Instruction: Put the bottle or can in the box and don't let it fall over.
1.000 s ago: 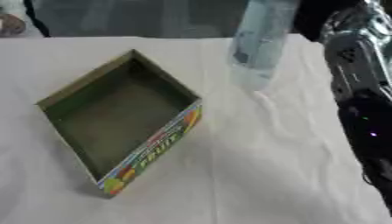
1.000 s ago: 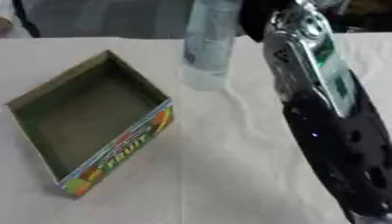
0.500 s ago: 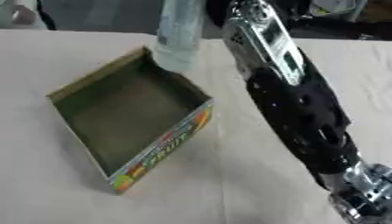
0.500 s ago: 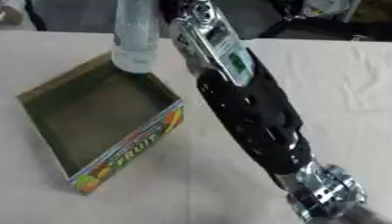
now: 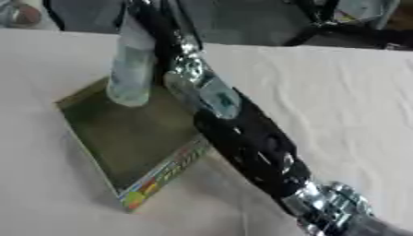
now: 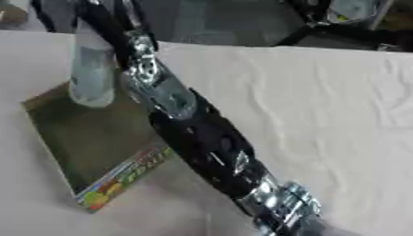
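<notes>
I see the clear plastic bottle (image 5: 131, 69) held nearly upright, its long axis running top to bottom with a slight lean, base down and its top cut off at the upper edge of the view. Its rounded base sits over the far corner of the open cardboard box (image 5: 129, 138), well above the box floor. The box is shallow, with a dull green-brown inside and a colourful printed strip along its near right wall, and I see nothing in it. It lies with one corner toward me on the bench (image 5: 322, 92), which is covered by a creased white cloth. My right arm (image 5: 242, 138) reaches diagonally from the lower right, across the box's right wall, up beside the bottle. My right hand (image 5: 149, 18) is at the bottle's upper part, mostly blurred, so I cannot tell how its fingers are set.
</notes>
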Action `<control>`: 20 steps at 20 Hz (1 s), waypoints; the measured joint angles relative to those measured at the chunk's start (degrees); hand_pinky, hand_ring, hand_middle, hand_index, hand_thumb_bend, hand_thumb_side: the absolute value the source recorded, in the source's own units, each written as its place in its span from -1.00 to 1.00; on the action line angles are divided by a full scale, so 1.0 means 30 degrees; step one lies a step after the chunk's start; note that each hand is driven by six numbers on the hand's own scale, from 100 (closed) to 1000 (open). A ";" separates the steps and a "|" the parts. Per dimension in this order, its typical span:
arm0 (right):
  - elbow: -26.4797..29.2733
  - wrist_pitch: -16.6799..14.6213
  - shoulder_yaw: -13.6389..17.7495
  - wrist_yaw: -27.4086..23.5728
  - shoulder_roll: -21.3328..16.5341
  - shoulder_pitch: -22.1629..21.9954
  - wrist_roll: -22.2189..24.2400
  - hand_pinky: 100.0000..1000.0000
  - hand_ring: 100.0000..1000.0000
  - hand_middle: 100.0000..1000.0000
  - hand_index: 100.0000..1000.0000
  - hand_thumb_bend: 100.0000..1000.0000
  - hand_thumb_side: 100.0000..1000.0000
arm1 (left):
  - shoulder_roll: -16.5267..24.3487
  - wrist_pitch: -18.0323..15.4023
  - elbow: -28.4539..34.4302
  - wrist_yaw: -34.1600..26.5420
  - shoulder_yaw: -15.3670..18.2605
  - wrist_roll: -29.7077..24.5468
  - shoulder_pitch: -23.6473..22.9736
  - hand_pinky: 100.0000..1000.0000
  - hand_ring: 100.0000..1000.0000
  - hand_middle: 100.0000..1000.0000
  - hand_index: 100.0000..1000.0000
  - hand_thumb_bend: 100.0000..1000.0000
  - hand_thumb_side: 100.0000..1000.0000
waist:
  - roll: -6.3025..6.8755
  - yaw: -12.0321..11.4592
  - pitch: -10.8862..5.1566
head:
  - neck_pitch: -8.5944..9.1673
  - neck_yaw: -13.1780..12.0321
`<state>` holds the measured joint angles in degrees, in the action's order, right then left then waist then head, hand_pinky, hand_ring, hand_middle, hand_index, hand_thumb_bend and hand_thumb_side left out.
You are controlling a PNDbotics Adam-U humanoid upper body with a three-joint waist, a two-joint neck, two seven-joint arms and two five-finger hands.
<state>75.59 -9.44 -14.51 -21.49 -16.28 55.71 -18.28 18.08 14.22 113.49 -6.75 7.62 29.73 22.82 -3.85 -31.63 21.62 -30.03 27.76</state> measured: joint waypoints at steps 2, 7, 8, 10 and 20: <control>-0.0438 0.0428 -0.0097 0.0481 0.0056 -0.0075 0.0614 0.70 1.00 0.91 0.63 -1.00 -0.36 | 0.0000 -0.0027 0.0000 0.0000 0.0004 0.0028 -0.0043 1.00 0.42 0.26 0.40 -1.00 0.13 | -0.0064 0.0253 -0.0006 | -0.0010 -0.0013; 0.0205 0.6680 -0.0832 0.4887 -0.0066 -0.0179 0.6951 0.96 1.00 1.00 1.00 -1.00 0.70 | -0.0315 -0.0148 0.0000 -0.0136 0.0018 0.0421 0.0150 1.00 0.41 0.24 0.40 -1.00 0.07 | -0.0125 0.1301 -0.0085 | -0.0197 -0.0610; 0.0751 0.7851 -0.0757 0.5933 -0.0212 -0.0296 0.8235 0.97 1.00 1.00 1.00 -1.00 0.68 | -0.0313 -0.0183 0.0000 -0.0164 -0.0009 0.0445 0.0150 1.00 0.41 0.24 0.40 -1.00 0.09 | -0.0118 0.1502 -0.0099 | -0.0220 -0.0739; 0.1844 0.9653 -0.0627 0.7546 -0.0432 -0.0555 1.0430 0.97 1.00 1.00 1.00 -1.00 0.42 | -0.0161 -0.0299 0.0000 -0.0176 -0.0144 0.0346 0.0138 1.00 0.41 0.23 0.40 -1.00 0.11 | -0.0111 0.1859 -0.0184 | -0.0378 -0.1013; 0.5423 1.2324 -0.0122 0.8856 -0.0932 -0.1025 1.3594 0.97 1.00 1.00 1.00 -1.00 -0.36 | 0.0213 -0.0364 0.0000 -0.0063 -0.0349 -0.0244 -0.0071 1.00 0.40 0.22 0.40 -1.00 0.16 | 0.0292 0.2944 -0.0822 | -0.0878 -0.1837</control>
<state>91.86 27.53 -14.87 5.08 -19.08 52.64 22.50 18.72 13.13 113.49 -6.94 6.58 29.00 22.61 -2.98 -22.80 19.15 -32.67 22.25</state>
